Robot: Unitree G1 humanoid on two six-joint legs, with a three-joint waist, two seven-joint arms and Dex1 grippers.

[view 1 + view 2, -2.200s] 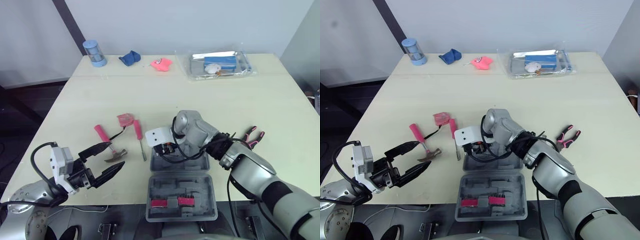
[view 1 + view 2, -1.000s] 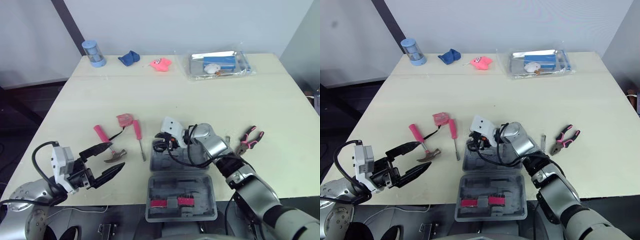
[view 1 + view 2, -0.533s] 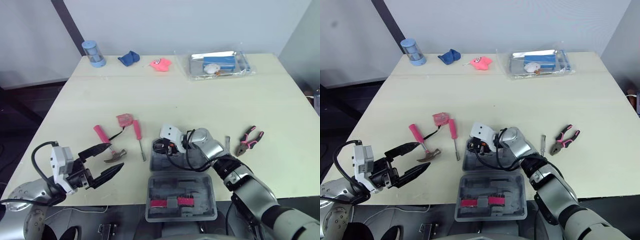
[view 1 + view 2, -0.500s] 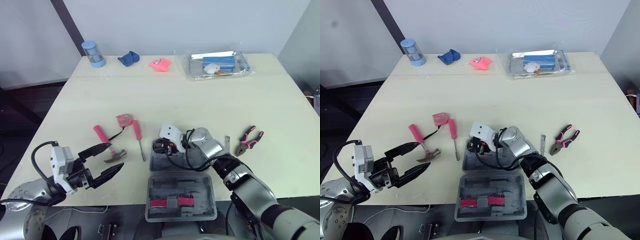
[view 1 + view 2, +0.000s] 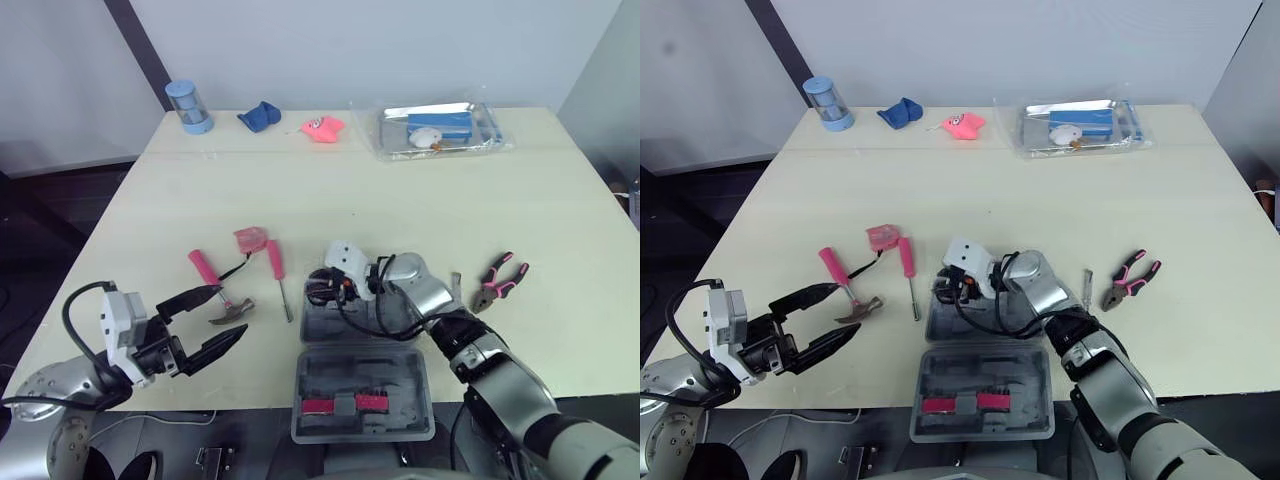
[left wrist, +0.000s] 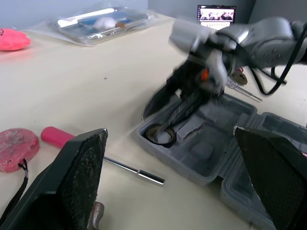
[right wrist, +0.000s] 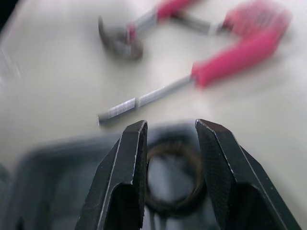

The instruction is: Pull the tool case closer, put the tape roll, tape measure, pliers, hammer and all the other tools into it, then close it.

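Over tool case (image 5: 362, 382), right arm (image 5: 442, 312) raised slightly, fingers (image 7: 125, 165) apart

The left tool (image 5: 232, 310) is hanging over the near left edge of the worktop (image 5: 400, 200), holding its two black fingers (image 5: 218, 349) wide apart. The right arm (image 5: 480, 350) is angling inward, its right tool (image 7: 168, 125) pointing leftward and downward, fingers narrowly parted.

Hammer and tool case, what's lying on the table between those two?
A pink-handled screwdriver lies between the hammer and the open tool case, as the left eye view shows.
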